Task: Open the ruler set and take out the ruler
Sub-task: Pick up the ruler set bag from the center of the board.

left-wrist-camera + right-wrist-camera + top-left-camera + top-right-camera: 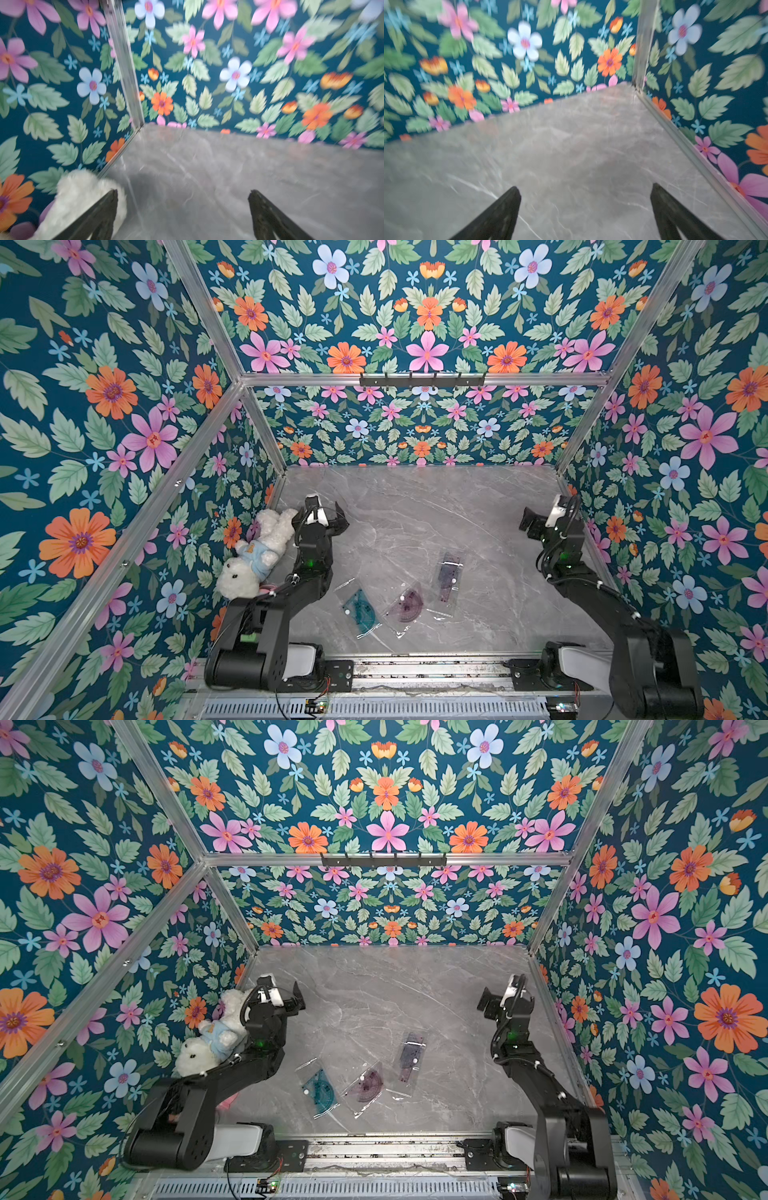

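Note:
Three clear plastic pouches lie side by side on the grey marble table (436,506) near its front. A teal ruler set (360,608) (319,1091) is leftmost, a purple protractor pouch (405,605) (366,1088) lies in the middle, and a long purple ruler pouch (446,577) (409,1058) is on the right. All look sealed and flat. My left gripper (324,505) (281,984) (182,192) hovers open at the far left, well behind the pouches. At the far right my right gripper (542,510) (498,988) (584,187) stands open and empty. Neither wrist view shows a pouch.
A white plush bear in a blue shirt (257,551) (212,1036) (83,193) lies against the left wall, right beside my left gripper. Floral walls with aluminium posts (266,435) close in three sides. A black hook rail (422,379) hangs on the back wall.

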Available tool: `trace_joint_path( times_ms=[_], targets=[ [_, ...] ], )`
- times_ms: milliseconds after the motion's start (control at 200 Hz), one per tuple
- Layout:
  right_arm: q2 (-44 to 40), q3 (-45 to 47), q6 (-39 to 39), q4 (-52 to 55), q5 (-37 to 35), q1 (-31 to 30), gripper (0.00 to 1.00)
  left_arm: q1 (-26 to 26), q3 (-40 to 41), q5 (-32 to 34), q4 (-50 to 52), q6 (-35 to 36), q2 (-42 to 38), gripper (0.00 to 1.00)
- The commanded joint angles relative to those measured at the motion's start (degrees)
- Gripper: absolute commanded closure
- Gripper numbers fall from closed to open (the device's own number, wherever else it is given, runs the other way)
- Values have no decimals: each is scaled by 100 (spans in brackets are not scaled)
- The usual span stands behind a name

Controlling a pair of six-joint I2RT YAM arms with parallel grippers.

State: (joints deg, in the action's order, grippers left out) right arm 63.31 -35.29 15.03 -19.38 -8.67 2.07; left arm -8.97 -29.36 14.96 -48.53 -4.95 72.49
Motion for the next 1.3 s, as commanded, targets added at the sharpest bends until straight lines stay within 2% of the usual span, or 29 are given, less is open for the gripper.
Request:
trace_joint_path(
  times_ms=[0, 55, 110, 205, 290, 380, 470, 585, 745, 915, 1080, 1295],
  targets=[
    [-592, -568, 1497, 2985, 521, 39, 1, 2, -558, -1310, 1445, -1483, -470, 1],
    [-895, -498, 1529, 3065, 1413, 24, 1, -115, -724, -2363, 1424, -1728, -394, 1],
    [-1161, -423, 1732, 3323, 1877, 2, 1, -541, -1037, -2653, 1767, -1726, -202, 1],
    [-1389, -556, 1766, 4371, 1878, -323, 1, -1919, -1668, -1956, 3054, -925, 202, 1],
    [-1368, -734, 1728, 5217, 1652, -865, 1, -3003, -1938, -1360, 3712, -650, 630, 2],
    [-1283, -775, 1929, 5765, 1469, -1432, 1, -3784, -2092, -845, 4214, -605, 1028, 4],
    [-1075, -709, 2285, 5900, 1223, -2140, 1, -4206, -2188, -702, 4528, -880, 1368, 5],
    [-454, -759, 2590, 5828, 991, -3002, 6, -4315, -2324, -866, 4859, -1400, 1673, 11],
    [222, -654, 2844, 5099, 1218, -3596, 13, -4276, -2238, -782, 4973, -1844, 1542, 10],
    [751, -271, 3133, 3919, 1657, -3741, 13, -3953, -2039, -1592, 4864, -2242, 1584, 10],
    [1309, -316, 3152, 3375, 1749, -3847, 13, -3633, -1691, -2483, 4363, -2470, 1611, 10],
    [1624, -305, 3103, 2887, 1654, -3850, 15, -3478, -1507, -2995, 4008, -2466, 1710, 10]
  ],
)
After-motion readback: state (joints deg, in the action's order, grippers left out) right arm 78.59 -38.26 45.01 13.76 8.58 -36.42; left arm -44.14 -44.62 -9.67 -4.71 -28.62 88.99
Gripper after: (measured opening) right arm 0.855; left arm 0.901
